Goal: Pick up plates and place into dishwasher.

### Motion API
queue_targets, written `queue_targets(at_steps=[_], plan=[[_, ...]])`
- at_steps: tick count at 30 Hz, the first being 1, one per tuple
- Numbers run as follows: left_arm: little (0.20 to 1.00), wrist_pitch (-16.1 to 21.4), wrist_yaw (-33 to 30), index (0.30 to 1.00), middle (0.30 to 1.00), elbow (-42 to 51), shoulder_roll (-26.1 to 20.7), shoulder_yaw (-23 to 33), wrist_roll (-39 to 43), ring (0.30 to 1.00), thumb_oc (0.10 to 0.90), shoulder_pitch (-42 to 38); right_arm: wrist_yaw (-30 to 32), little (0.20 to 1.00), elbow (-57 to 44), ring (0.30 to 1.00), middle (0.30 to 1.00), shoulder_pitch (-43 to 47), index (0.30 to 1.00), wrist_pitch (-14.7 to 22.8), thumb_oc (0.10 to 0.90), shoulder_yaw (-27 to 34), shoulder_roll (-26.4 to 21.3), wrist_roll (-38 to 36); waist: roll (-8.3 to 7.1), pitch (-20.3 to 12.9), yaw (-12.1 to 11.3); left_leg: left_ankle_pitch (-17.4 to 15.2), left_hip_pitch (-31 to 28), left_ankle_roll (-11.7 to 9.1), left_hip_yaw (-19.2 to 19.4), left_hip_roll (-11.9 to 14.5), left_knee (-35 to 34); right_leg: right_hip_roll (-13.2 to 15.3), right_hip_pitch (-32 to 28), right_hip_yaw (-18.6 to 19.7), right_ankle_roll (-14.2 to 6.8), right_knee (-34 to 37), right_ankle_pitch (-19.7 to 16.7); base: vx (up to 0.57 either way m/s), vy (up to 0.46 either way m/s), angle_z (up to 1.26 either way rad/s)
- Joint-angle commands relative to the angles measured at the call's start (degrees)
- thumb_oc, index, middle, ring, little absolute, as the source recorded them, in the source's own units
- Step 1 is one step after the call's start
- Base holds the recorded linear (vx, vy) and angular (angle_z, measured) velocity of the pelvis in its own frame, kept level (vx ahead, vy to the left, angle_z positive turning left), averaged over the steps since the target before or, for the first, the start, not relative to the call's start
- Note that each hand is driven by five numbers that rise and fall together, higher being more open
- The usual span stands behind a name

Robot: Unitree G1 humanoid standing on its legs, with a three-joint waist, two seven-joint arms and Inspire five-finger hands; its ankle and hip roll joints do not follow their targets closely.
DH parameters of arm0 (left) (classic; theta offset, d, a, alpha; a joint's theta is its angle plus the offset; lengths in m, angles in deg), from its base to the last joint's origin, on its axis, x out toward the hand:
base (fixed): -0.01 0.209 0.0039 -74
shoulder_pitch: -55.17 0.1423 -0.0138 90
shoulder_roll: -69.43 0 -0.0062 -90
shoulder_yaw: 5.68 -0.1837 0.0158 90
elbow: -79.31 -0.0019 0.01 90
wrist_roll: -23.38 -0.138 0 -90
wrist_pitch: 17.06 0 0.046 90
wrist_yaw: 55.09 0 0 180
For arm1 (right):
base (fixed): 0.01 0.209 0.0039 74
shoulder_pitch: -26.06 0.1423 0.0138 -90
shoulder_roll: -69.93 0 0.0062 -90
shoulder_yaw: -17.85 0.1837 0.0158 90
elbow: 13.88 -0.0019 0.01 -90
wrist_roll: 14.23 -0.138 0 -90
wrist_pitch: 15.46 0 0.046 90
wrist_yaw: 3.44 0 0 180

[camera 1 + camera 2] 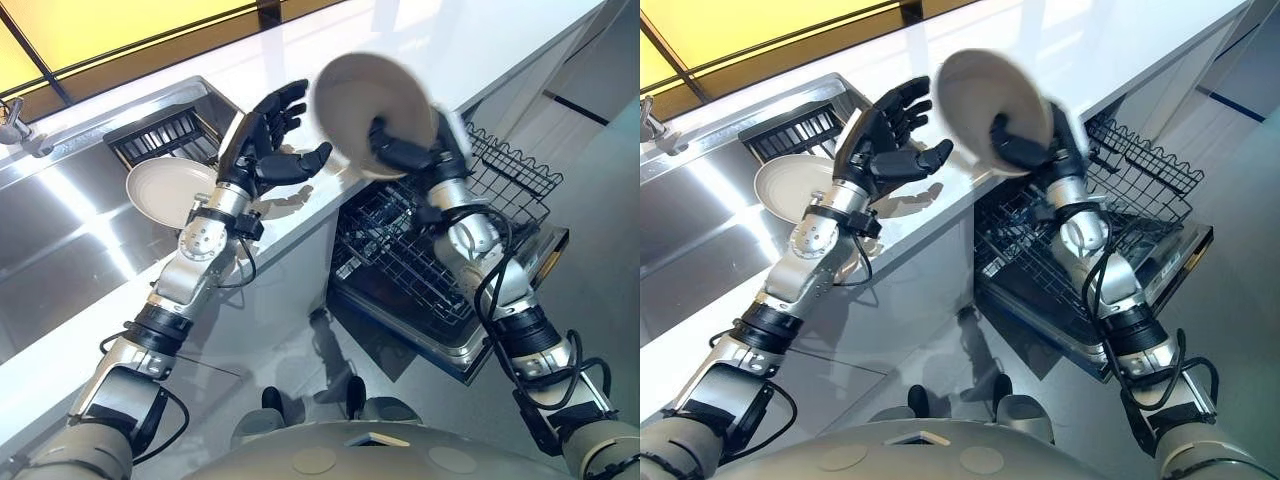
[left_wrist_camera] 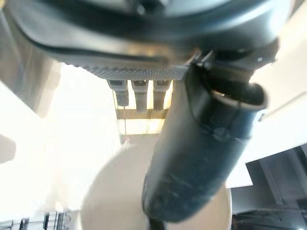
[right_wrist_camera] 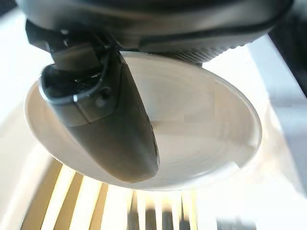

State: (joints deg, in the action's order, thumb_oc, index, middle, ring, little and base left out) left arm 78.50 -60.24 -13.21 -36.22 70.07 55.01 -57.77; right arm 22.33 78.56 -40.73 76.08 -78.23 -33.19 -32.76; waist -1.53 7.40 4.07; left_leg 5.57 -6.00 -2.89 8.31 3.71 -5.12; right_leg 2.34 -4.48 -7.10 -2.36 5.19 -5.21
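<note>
In the left eye view, the right hand [image 1: 405, 152] holds a pale plate [image 1: 360, 95] tilted in the air, above the counter [image 1: 480, 50] edge and the open dishwasher rack [image 1: 410, 260]. The left hand [image 1: 262, 140] is just beside it with fingers spread, not touching. A second plate [image 1: 163, 190] lies at the sink [image 1: 60, 220]. In the right wrist view, the thumb presses across the held plate's inner face. In the left wrist view, the fingers are partly bent
</note>
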Motion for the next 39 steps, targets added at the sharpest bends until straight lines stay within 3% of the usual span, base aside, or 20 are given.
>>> queue_targets(at_steps=[1, 4, 9, 21, 24, 31, 39], plan=[[0.900, 2.69, -3.42, 0.900, 0.900, 3.37, -7.26, 8.86, 0.08, 0.900, 0.800, -4.74, 6.79, 0.200, 2.23, 0.300, 0.300, 6.68, 0.300, 8.14, 0.100, 9.71, -9.99, 6.67, 2.01, -4.99, 0.16, -4.66, 0.05, 1.50, -3.37, -3.33, 0.60, -3.38, -0.59, -2.26, -2.04, -7.24, 8.42, 0.04, 0.009, 0.00], [0.900, 0.38, -4.34, 0.900, 0.900, 2.79, -12.21, 13.39, -0.82, 0.900, 0.800, -4.90, 5.48, 0.200, 6.07, 0.300, 0.300, 1.06, 0.300, 7.25, 0.100, 14.01, -12.51, 5.02, 2.70, -5.02, 0.22, -4.55, 0.15, 1.29, -3.76, -3.26, 0.49, -3.27, -0.68, -2.34, -1.95, -7.31, 8.81, 0.04, 0.012, 0.02], [0.900, -0.36, -4.94, 0.900, 0.900, -2.64, -16.53, 16.14, -0.63, 0.900, 0.800, -6.44, 1.75, 0.200, 11.98, 0.300, 0.300, -4.52, 0.300, 6.08, 0.100, 15.86, -12.17, 3.86, 3.64, -4.99, 0.50, -4.37, 0.23, 1.15, -4.10, -3.20, 0.44, -3.12, -0.52, -2.28, -1.78, -7.80, 9.32, 0.04, 0.008, 0.02], [0.900, -3.49, -4.65, 0.900, 0.900, -9.51, -26.35, 14.91, -0.07, 0.900, 0.800, -11.60, -4.74, 0.200, 29.46, 0.300, 0.300, -6.46, 0.300, 5.53, 0.100, 8.90, -13.99, 4.71, 5.53, -3.28, -1.10, -4.32, 0.64, 0.68, -5.57, -3.31, 1.31, -2.28, 0.37, -3.34, -1.10, -11.26, 11.59, 0.08, 0.009, 0.16], [0.900, -3.22, -4.37, 0.900, 0.900, -10.48, -27.03, 14.84, 0.42, 0.900, 0.800, -11.74, -4.51, 0.200, 32.26, 0.300, 0.300, -4.74, 0.300, 5.30, 0.100, 7.13, -14.79, 4.86, 5.77, -2.52, -1.71, -4.57, 0.99, 0.55, -6.31, -3.42, 1.93, -2.13, 0.43, -3.68, -0.84, -11.65, 11.89, 0.06, 0.008, 0.23], [0.900, -1.94, -4.85, 0.900, 0.900, -9.82, -27.12, 16.70, 1.72, 0.900, 0.800, -9.08, -1.61, 0.200, 39.40, 0.300, 0.300, 2.66, 0.300, -0.48, 0.100, 1.26, -17.99, 9.83, 6.66, 0.18, -4.59, -4.14, 2.88, -0.09, -9.42, -4.05, 2.90, -2.04, 1.23, -4.08, 0.28, -12.32, 12.36, 0.05, 0.019, 0.31], [0.900, -0.58, -3.40, 0.900, 0.900, -9.53, -27.81, 18.66, 2.06, 0.900, 0.800, -7.05, -4.15, 0.200, 46.36, 0.300, 0.300, 7.17, 0.300, -4.42, 0.100, -3.02, -21.41, 17.81, 7.02, 1.68, -6.42, -3.24, 4.66, -0.43, -11.19, -4.48, 2.93, -2.41, 1.88, -4.37, 0.95, -11.56, 11.91, 0.00, 0.007, 0.26]])
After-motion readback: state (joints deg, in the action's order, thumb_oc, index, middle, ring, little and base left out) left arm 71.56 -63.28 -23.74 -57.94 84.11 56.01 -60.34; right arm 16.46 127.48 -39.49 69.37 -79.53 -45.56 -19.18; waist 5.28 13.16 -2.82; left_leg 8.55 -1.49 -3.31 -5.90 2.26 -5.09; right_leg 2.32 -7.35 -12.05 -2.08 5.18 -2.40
